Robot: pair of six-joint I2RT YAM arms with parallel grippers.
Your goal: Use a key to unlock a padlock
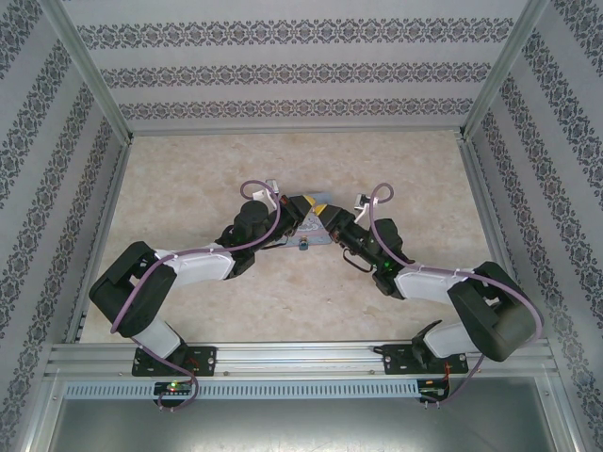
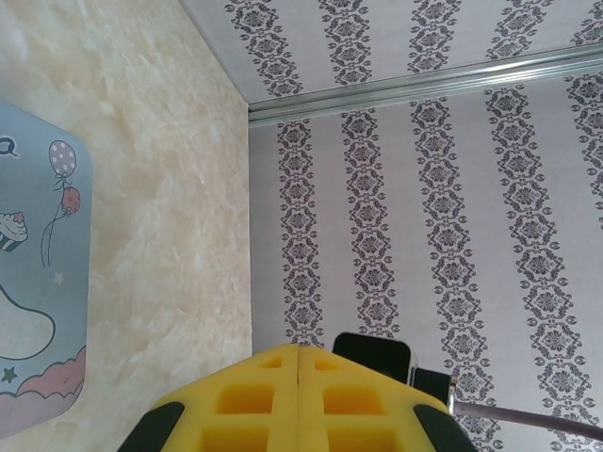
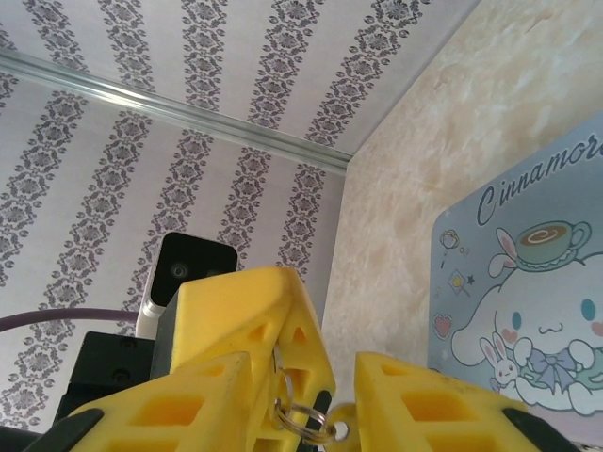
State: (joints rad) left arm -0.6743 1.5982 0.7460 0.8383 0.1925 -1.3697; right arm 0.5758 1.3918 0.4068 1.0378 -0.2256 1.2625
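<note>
Arms (image 1: 203, 264) hide most of the tin (image 3: 528, 282) at the table's (image 1: 188, 188) centre. The right gripper's (image 3: 325, 395) 2 fingers stand apart just short of the clenched left gripper (image 2: 298, 395). The blurry padlock (image 1: 304, 243) sits by the tin's near edge. A key ring (image 3: 301, 412) dangles from the left's pinch, the key's round brass head showing

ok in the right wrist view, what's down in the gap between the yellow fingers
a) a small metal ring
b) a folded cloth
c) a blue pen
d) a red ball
a: a small silvery metal ring sits low in the gap between the yellow fingers, left of the pale-blue cartoon tin.
</note>
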